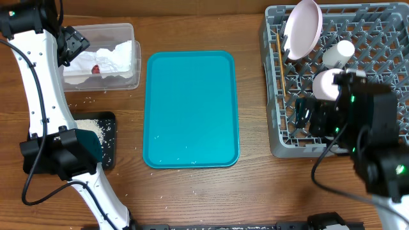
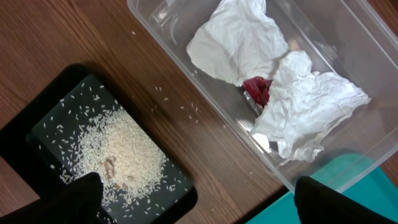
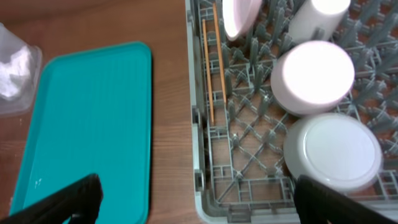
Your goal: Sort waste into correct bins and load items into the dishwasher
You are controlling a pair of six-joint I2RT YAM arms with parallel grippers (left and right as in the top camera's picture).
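Observation:
A crumpled napkin (image 2: 273, 87) and a red sachet wrapper (image 2: 256, 90) lie in the clear tub (image 1: 121, 30). Rice (image 2: 124, 149) lies in the black tray (image 1: 110, 144), with loose grains (image 1: 89, 99) on the table. The grey rack (image 1: 383, 25) holds the pink plate (image 1: 303, 27), white cup (image 1: 339, 52), an upturned pink dish (image 3: 313, 78), a pale bowl (image 3: 333, 152) and the chopsticks (image 3: 214, 62). My left gripper (image 2: 199, 205) is open and empty, high over the tub and black tray. My right gripper (image 3: 199, 205) is open and empty over the rack's near left corner.
The teal tray (image 1: 192, 108) lies bare between the bins and the rack; it also shows in the right wrist view (image 3: 87, 124). My left arm covers part of the black tray in the overhead view. My right arm covers the rack's near right part.

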